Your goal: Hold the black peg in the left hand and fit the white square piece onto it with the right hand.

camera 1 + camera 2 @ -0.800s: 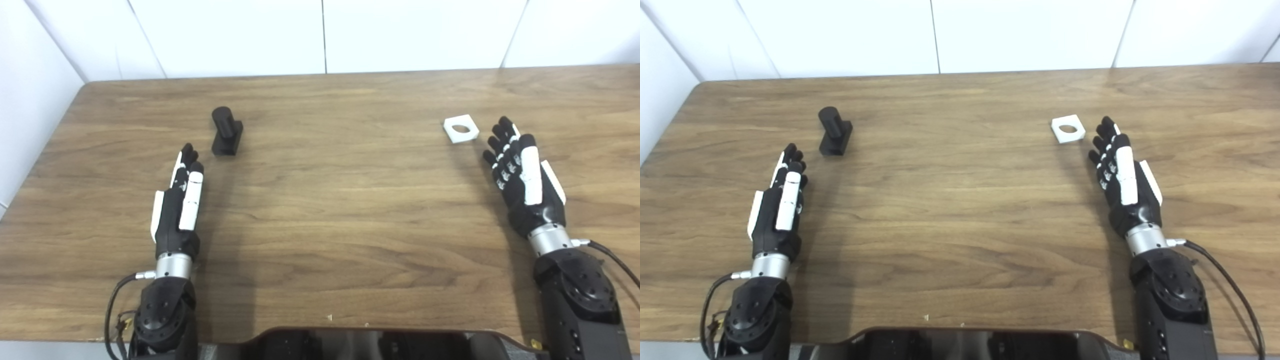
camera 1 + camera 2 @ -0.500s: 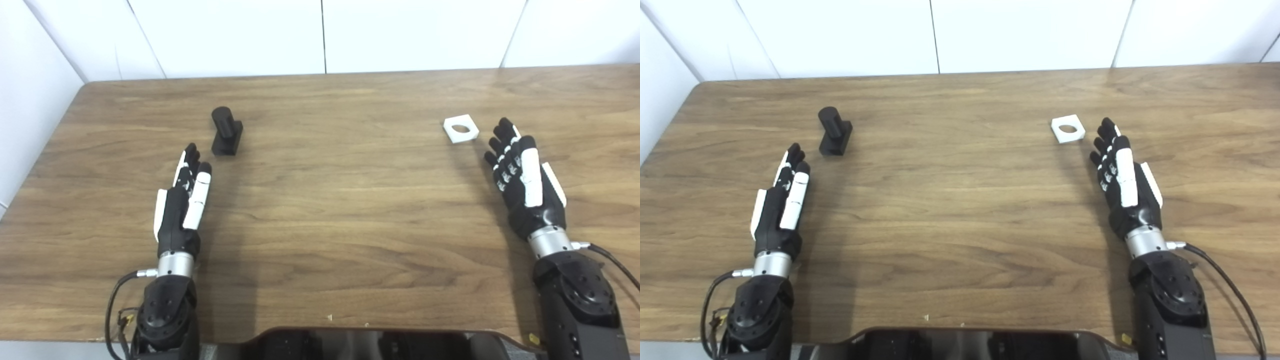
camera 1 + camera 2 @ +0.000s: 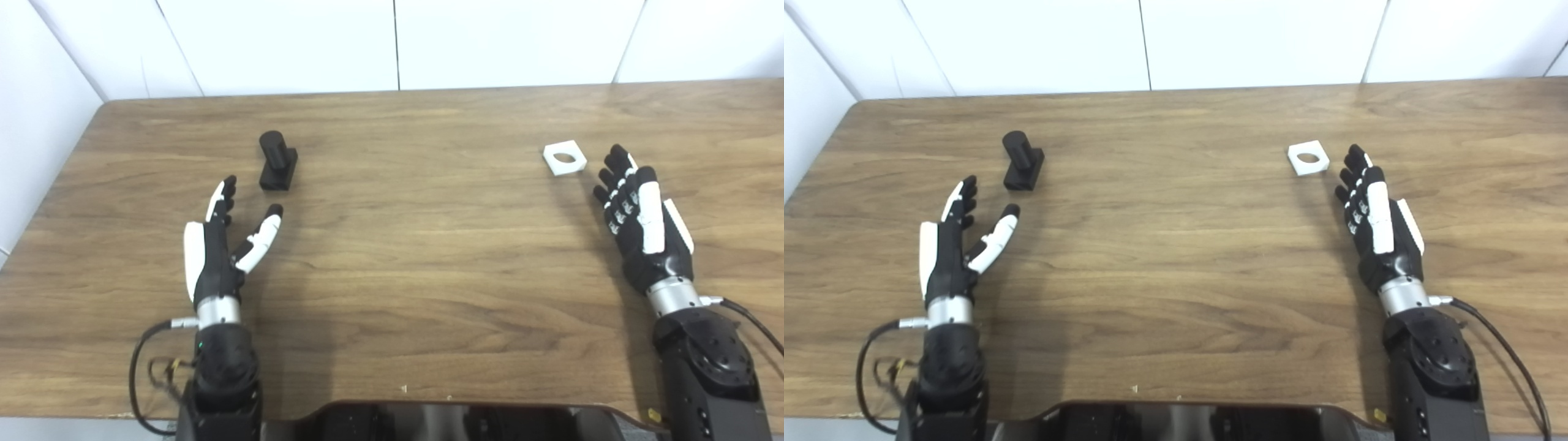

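Note:
The black peg (image 3: 277,162), a short cylinder on a black block base, stands on the wooden table (image 3: 416,245) at the left. My left hand (image 3: 219,248) hovers just short of it, open, thumb spread wide, holding nothing. The white square piece (image 3: 565,157), flat with a round hole, lies on the table at the right. My right hand (image 3: 640,217) sits just right of and below it, open with its fingers straight and close together, its fingertips a short gap from the piece. Both hands are empty.
White wall panels (image 3: 392,43) rise behind the table's far edge and along its left side. A dark part of the robot's body (image 3: 447,422) shows at the bottom centre. Cables trail from both wrists.
My left hand has turned at the wrist and spread its thumb away from the fingers, staying below the peg. The right hand, the peg and the white piece have not moved.

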Robot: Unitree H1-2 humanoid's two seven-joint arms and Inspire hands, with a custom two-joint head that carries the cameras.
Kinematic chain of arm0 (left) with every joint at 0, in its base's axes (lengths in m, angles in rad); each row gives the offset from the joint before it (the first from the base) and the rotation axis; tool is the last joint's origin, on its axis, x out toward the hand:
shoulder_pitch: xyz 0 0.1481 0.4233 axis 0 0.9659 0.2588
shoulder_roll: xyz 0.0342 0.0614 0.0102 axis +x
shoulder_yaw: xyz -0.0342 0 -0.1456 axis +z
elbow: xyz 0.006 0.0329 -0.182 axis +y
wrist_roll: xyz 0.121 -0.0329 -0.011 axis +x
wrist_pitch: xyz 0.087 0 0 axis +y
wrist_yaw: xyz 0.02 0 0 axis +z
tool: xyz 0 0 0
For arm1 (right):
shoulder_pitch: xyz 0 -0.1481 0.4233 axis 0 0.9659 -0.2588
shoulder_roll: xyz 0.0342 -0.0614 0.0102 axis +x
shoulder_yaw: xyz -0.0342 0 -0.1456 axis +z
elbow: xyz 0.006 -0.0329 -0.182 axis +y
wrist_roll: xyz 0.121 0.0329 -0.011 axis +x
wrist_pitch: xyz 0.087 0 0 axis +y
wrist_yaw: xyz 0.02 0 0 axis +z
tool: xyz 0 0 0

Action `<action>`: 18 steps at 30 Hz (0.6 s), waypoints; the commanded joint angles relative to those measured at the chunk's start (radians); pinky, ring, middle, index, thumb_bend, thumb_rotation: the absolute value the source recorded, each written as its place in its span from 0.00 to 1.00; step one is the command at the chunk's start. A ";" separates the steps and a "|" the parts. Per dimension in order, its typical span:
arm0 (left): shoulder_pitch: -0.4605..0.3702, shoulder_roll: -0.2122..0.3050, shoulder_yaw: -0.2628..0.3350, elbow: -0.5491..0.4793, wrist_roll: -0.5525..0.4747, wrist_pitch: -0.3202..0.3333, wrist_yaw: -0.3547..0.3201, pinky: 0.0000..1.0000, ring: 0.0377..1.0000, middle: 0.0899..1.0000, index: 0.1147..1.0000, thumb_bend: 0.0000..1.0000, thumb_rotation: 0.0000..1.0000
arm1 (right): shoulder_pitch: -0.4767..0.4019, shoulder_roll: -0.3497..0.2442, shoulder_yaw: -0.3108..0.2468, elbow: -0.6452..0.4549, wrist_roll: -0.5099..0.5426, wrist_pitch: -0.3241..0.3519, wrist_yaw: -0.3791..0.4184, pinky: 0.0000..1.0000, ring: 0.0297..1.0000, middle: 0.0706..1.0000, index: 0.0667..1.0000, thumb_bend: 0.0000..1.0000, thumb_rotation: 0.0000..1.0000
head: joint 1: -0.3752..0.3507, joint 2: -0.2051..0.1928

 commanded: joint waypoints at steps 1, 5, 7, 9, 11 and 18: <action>-0.072 0.040 -0.015 -0.021 0.101 0.042 0.023 0.87 0.93 0.92 0.88 0.71 0.31 | -0.012 -0.006 -0.002 0.007 0.011 -0.012 0.010 1.00 1.00 1.00 0.98 0.60 0.98 | 0.001 0.001; -0.121 0.069 -0.044 0.000 0.190 0.097 0.020 0.85 0.96 0.93 0.87 0.73 0.34 | -0.012 -0.010 -0.002 0.015 0.013 -0.019 0.018 1.00 1.00 1.00 0.99 0.60 0.98 | 0.003 -0.002; -0.145 0.083 -0.061 0.019 0.247 0.123 0.011 0.85 0.97 0.92 0.86 0.76 0.34 | -0.014 -0.008 -0.004 0.021 0.015 -0.022 0.018 1.00 1.00 1.00 0.99 0.61 0.98 | 0.005 -0.003; -0.169 0.088 -0.063 0.043 0.295 0.132 -0.009 0.86 0.98 0.92 0.85 0.78 0.35 | -0.014 -0.006 -0.005 0.021 0.015 -0.021 0.016 1.00 1.00 1.00 0.98 0.61 0.97 | 0.004 -0.003; -0.193 0.085 -0.056 0.068 0.345 0.133 -0.037 0.89 0.99 0.94 0.85 0.78 0.36 | -0.014 -0.006 -0.003 0.022 0.015 -0.022 0.019 1.00 1.00 1.00 0.99 0.60 0.98 | 0.000 -0.005; -0.260 0.077 -0.048 0.164 0.452 0.133 -0.069 0.90 1.00 0.94 0.83 0.75 0.42 | -0.015 -0.004 -0.004 0.022 0.019 -0.023 0.020 1.00 1.00 1.00 1.00 0.58 0.99 | -0.003 -0.004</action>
